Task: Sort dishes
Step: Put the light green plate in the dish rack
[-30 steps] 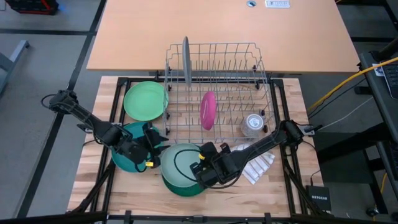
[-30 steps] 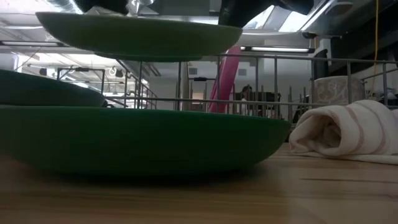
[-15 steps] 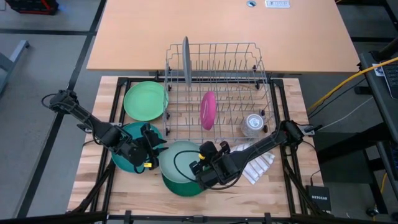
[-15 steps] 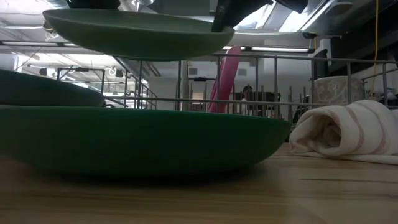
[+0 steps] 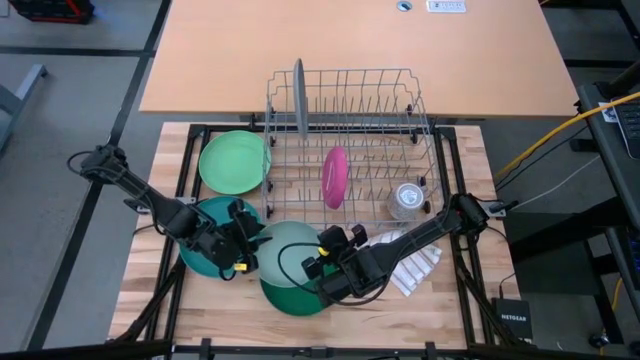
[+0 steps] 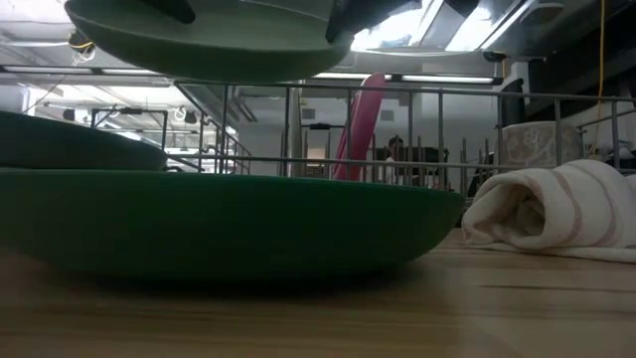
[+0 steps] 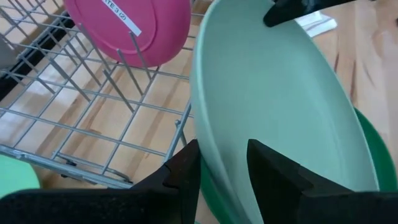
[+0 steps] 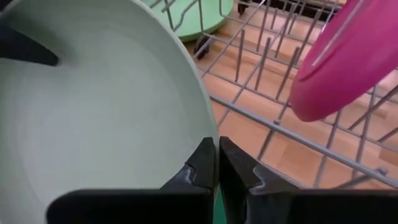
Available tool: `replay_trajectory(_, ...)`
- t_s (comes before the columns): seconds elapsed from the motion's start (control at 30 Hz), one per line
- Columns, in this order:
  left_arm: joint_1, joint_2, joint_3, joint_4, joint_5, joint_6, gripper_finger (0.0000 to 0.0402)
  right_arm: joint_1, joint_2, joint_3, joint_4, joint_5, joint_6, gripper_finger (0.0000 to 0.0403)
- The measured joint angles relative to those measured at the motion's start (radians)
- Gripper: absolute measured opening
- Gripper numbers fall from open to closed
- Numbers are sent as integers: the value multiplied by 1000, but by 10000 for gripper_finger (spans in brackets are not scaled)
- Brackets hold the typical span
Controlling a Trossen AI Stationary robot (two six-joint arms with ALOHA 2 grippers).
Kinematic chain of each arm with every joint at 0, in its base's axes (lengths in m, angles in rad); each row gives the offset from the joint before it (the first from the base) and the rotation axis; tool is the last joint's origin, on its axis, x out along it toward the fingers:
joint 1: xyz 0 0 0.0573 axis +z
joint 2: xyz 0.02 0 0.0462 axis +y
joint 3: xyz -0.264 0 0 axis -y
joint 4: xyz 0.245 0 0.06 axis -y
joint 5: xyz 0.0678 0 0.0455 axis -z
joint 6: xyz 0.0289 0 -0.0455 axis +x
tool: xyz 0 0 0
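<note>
I've got the pale green bowl (image 5: 287, 250) lifted above the dark green bowl (image 5: 296, 292), at the rack's (image 5: 350, 140) six o'clock; right claw (image 8: 216, 163) pinches its rim, left claw (image 7: 217, 165) straddles the opposite edge. Uneven pulls could twist it free onto the table (image 5: 440, 300).

The dark green bowl (image 5: 290, 296) lies mostly hidden under the pale green bowl (image 5: 285, 250) — its rim partly showing.
</note>
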Motion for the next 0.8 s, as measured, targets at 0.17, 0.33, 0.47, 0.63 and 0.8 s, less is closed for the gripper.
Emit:
replay_trajectory(0.17, 3, 25, 0, -4, -17, -8, 82, 0, 1, 6, 26, 3, -26, 12)
replay_trajectory(0.33, 6, 31, -1, 0, -30, -14, 24, 0, 1, 28, 18, -60, -28, 26)
replay_trajectory(0.47, 5, 31, -1, 2, -47, -20, 10, -4, 1, 35, 25, -129, -26, 41)
replay_trajectory(0.63, 5, 32, -1, 2, -56, -19, 18, -9, 1, 37, 32, -186, -18, 53)
replay_trajectory(0.8, 5, 32, -1, 0, -62, -19, 6, -32, 1, 37, 35, -376, -15, 62)
